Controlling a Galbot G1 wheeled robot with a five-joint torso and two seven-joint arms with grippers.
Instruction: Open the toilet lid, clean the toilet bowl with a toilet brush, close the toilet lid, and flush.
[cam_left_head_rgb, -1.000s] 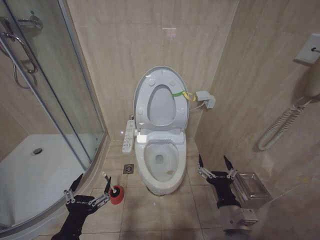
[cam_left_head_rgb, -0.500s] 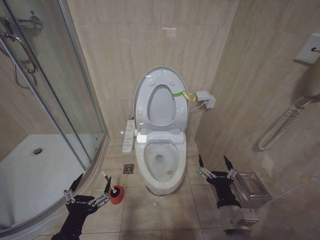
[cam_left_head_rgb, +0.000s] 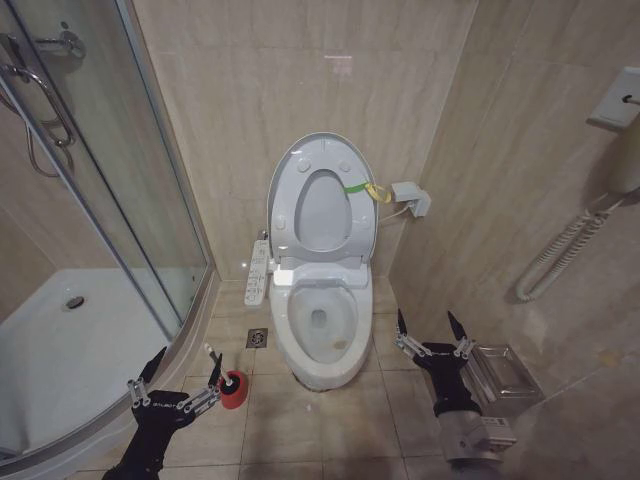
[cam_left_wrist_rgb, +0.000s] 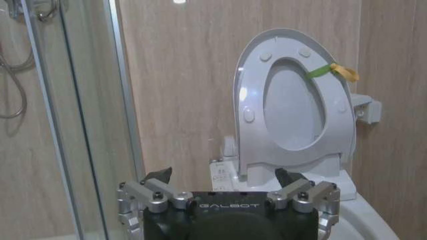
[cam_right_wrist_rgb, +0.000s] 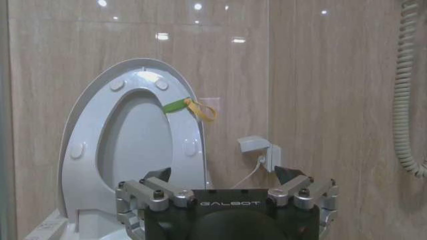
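The left gripper is hovering well above the floor tiles with its fingers spread wide and nothing between them, and the toilet brush is standing just beside its right fingertip, its thin pale handle rising out of the small red holder cup. That spread looks meant to take the handle, so the brush step seems to be the one in hand, though no contact is showing. Ahead of this gripper and off to its right, the toilet lid is leaning upright against the wall together with the ring seat, the yellow-green band hanging at its edge; being raised, it is leaving the toilet bowl open for scrubbing. The button panel is running along the bowl's side nearer the left gripper. The right gripper is waiting on the bowl's other side, fingers likewise apart and empty, pointing toward the wall, well clear of the lid.
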